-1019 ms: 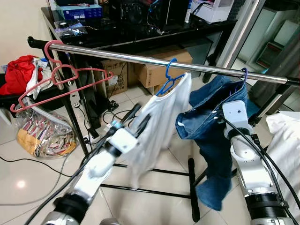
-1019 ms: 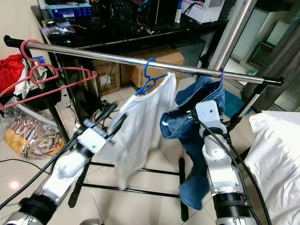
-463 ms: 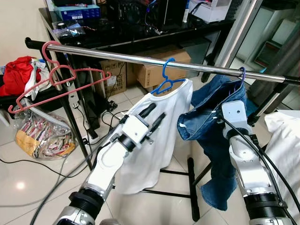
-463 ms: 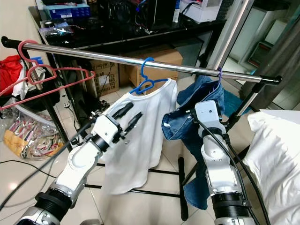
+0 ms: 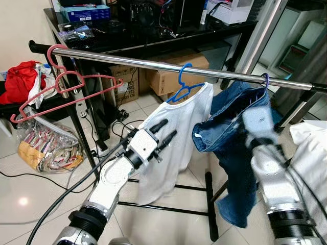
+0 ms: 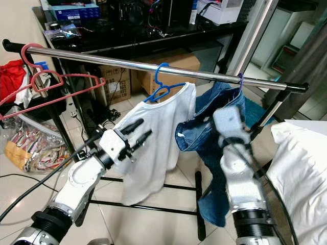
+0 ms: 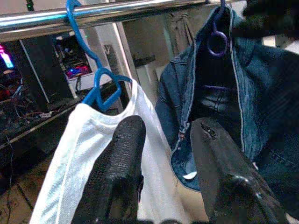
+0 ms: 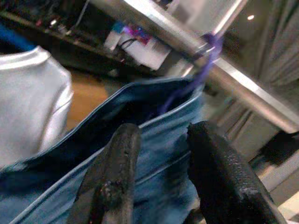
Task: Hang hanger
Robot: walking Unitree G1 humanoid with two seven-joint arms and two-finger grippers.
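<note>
Two grippers are up by the clothes rail here. The left gripper [image 5: 163,131] sits mid-frame with its fingers spread apart and nothing between them, right in front of the white t-shirt [image 5: 176,138]. That shirt hangs on a blue hanger [image 5: 182,84] whose hook is over the chrome rail [image 5: 153,65], roughly at the centre of the rail. The right gripper [image 8: 156,175] is raised at the right of the frame, blurred in the head views, and in its wrist view the fingers are parted with denim behind them, not clamped on anything I can see. It's up against the blue jeans [image 5: 232,148], which hang from a purple hanger [image 7: 217,41] hooked on the rail just right of the blue one. Over at the upper left end of the rail a pink hanger hangs bare. Behind the rail there's a dark surface [image 5: 153,35] with clutter on it, cardboard boxes [image 5: 168,76] underneath, and a red cloth pile [image 5: 18,81] at far left.
</note>
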